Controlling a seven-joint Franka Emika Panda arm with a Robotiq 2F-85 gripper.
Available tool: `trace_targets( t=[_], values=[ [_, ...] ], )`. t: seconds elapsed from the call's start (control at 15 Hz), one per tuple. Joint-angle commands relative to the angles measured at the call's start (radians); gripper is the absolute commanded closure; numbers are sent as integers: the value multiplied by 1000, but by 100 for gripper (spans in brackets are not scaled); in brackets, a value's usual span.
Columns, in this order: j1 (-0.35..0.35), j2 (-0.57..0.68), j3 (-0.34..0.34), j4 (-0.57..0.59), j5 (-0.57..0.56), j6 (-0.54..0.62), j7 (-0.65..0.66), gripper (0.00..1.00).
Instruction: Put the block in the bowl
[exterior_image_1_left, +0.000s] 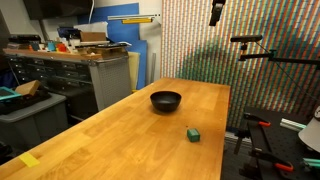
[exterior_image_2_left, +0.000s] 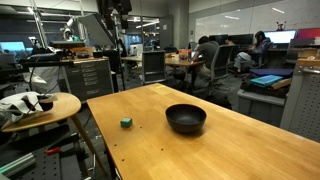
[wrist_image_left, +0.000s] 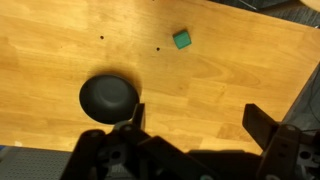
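Note:
The small green block (exterior_image_1_left: 193, 133) lies on the wooden table (exterior_image_1_left: 110, 135), apart from the black bowl (exterior_image_1_left: 166, 100). Both also show in the other exterior view, block (exterior_image_2_left: 126, 123) and bowl (exterior_image_2_left: 186, 118), and in the wrist view, block (wrist_image_left: 181, 39) and bowl (wrist_image_left: 108, 96). My gripper (wrist_image_left: 197, 118) is open and empty. It hangs high above the table (wrist_image_left: 230, 80), far from both things. It shows at the top of an exterior view (exterior_image_1_left: 216, 12).
A camera on a tripod arm (exterior_image_1_left: 250, 45) stands beside the table. A round stool with objects (exterior_image_2_left: 40, 105) stands off one table edge. Grey drawer cabinets (exterior_image_1_left: 70, 75) and people at desks (exterior_image_2_left: 210, 55) are farther away. Yellow tape (exterior_image_1_left: 30, 160) marks a table corner.

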Motion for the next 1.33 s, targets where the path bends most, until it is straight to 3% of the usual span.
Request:
trace_targets(
  t=[0.0, 0.47, 0.8, 1.27],
  values=[
    [-34, 1, 34, -21, 2, 38, 98, 0],
    [-100, 32, 176, -93, -8, 109, 532, 0],
    [-109, 83, 285, -132, -1, 142, 857, 0],
    [-69, 163, 331, -239, 3, 379, 1117, 0]
  ],
)
